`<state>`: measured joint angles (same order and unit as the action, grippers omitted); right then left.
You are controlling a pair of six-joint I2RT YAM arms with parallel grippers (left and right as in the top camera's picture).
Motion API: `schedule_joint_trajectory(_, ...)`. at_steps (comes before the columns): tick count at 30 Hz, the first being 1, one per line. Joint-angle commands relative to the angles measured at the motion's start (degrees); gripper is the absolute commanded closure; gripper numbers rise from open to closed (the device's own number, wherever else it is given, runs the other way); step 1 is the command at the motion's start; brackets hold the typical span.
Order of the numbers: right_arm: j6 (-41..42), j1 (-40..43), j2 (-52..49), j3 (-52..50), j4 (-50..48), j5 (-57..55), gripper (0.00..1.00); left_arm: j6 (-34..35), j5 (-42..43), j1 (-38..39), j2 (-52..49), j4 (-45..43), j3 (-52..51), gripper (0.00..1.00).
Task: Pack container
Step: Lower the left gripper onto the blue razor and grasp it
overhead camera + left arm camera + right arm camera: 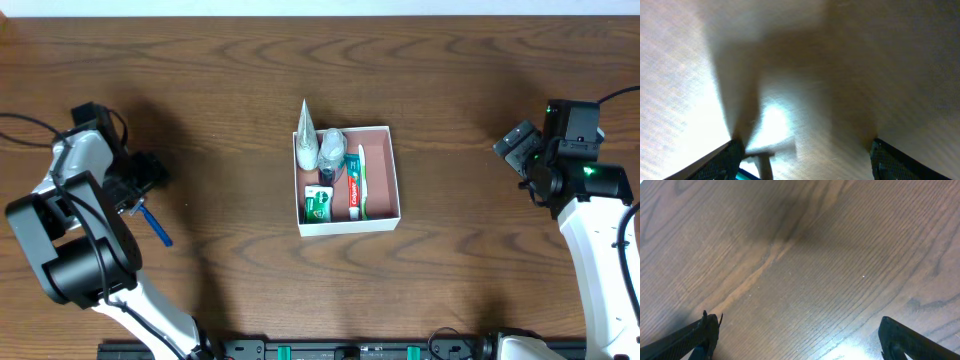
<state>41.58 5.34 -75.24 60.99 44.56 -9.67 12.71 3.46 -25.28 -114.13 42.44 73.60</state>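
So, overhead view: the container (390, 175) sits at frame centre on the dark wood table (300, 60), well apart from both arms. It is a shallow square box with thin white walls and a dull pinkish floor showing bare at its upper right. It already holds a toothpaste tube (354, 192) and a toothbrush (363, 175) side by side, a green-and-white packet (318, 203) in the lower left corner and a clear wrapped bundle (331, 148). A white pointed sachet (305, 133) pokes over the top wall. The left gripper (148, 175) is at the left edge, and a blue-handled item (156, 226) lies on the table just below it. The right gripper (512, 145) hangs off at the far right, over bare wood.

We judge the step in hand is picking up that blue item. To do it well, set the fingers across the handle's middle, come straight down, then lay it along the toothbrush on the free floor.

Left wrist view: blurred. The fingers (732, 157) sit far apart in the two lower corners, so the jaws are spread and hold nothing. A grey T-shape with a teal bit (760, 160) shows beside the left one; we can't tell what it is.

Right wrist view: fingers (700, 337) wide apart, with only wood grain between them.
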Motion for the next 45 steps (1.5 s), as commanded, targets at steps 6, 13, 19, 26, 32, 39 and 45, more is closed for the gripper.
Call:
schedule_joint_trajectory(6, -0.52, 0.37, 0.72, 0.17, 0.04, -0.42, 0.01, 7.91, -2.82, -7.39, -2.08, 3.08, -0.63, 0.17)
schedule_joint_trajectory(13, -0.52, 0.37, 0.72, 0.17, 0.07, -0.42, 0.01, 9.07, -2.54, -8.72, -2.08, 6.64, -0.66, 0.16)
schedule_joint_trajectory(19, -0.52, 0.37, 0.72, 0.17, 0.07, -0.42, 0.01, 9.05, -1.84, -8.15, -2.08, 9.57, -1.03, 0.16)
schedule_joint_trajectory(26, -0.52, 0.37, 0.72, 0.17, 0.04, -0.42, 0.01, 9.05, 2.12, -7.41, -2.08, 6.95, -5.60, 0.16)
schedule_joint_trajectory(32, -0.52, 0.37, 0.72, 0.17, 0.07, -0.42, 0.01, 9.07, 2.67, -5.55, -2.08, 1.51, -11.74, 0.16)
schedule_joint_trajectory(39, -0.52, 0.37, 0.72, 0.17, 0.07, -0.42, 0.01, 9.09, 5.14, -3.06, -2.08, -2.93, -15.28, 0.48)
schedule_joint_trajectory(45, -0.50, 0.37, 0.72, 0.17, 0.04, -0.42, 0.01, 11.69, 5.16, -0.94, -2.08, -2.69, -15.32, 0.70)
